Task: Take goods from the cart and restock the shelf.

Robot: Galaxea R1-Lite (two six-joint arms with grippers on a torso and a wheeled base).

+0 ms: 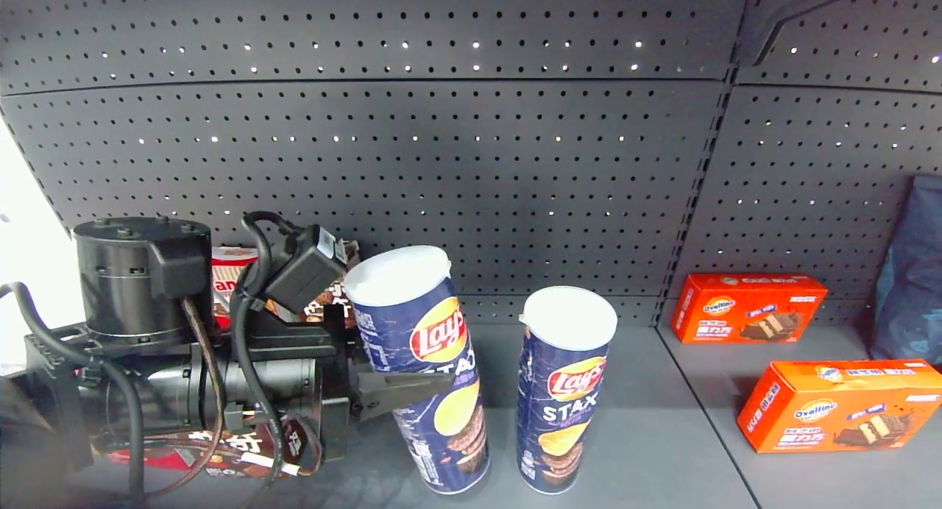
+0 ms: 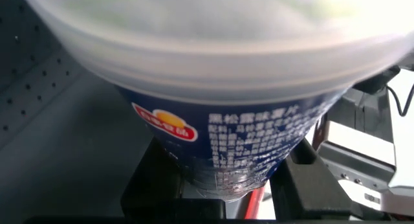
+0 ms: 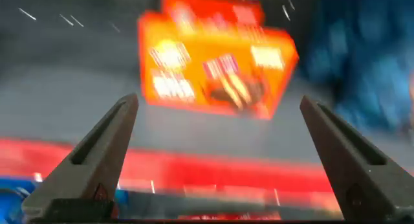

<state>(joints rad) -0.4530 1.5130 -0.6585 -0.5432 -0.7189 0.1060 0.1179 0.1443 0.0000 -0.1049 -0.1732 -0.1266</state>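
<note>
The left claw [image 1: 427, 391] is clenching a chips can [image 1: 412, 325] about halfway up its body. In the head view only one dark finger [image 1: 408, 384] is showing across the front of the can, and the other is hiding behind it. The can is leaning, with its white lid [image 1: 397, 273] tipping toward the robot's left and its base sitting low by the shelf [image 1: 647, 435]. Whether the base is touching the shelf floor is hard to tell. A second can [image 1: 563, 391] is standing upright just beside it on the right, and the two bases are lying close with a thin gap between them.

The arm is covering much of what lies on the left of the shelf. A red pack [image 1: 232, 270] is peeking out behind it, and a brown pack [image 1: 243, 443] is showing beneath it, both mostly hidden.

The left wrist view is looking down over the lid at close range. There the can's blue body is narrowing down between two dark fingers, one on each side, which the head view is not showing.

In the next bay to the right, a rear box [image 1: 751, 308] and a front box [image 1: 839, 404], both orange, are standing on their long edges and apart. A blue bag [image 1: 912, 273] is being cut off by the picture's edge.

The right claw [image 3: 218, 102] is hanging released, with its fingers spread wide. Beyond it an orange box [image 3: 213, 62] is showing heavily blurred, and which of the two it is cannot be told. A blue shape [image 3: 362, 62] beside the box and a red band [image 3: 194, 169] below it are too smeared to make out.
</note>
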